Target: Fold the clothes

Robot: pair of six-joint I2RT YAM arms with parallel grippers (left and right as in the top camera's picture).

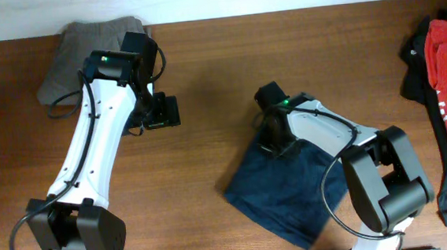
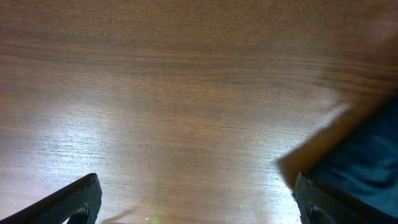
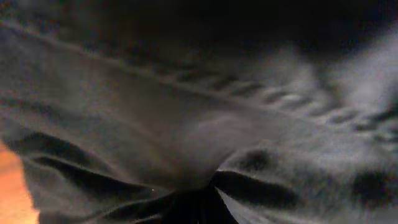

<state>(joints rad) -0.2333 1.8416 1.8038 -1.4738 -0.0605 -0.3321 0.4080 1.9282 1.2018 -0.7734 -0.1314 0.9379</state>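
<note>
A wooden table (image 1: 204,71) is seen, with the navy-blue shorts (image 1: 288,195) lying rumpled on it. The left arm (image 1: 91,150) is stretched out well to the left of the shorts. The right arm (image 1: 326,129) is bent back over them. Grey shorts (image 1: 76,48) lie folded far from the navy pair, beyond the left arm. The left gripper (image 2: 196,199) is held spread wide over bare wood, with nothing grasped. The right gripper (image 1: 276,141) is lowered onto the shorts' upper edge. It is shut, and dark cloth fills its camera.
</note>
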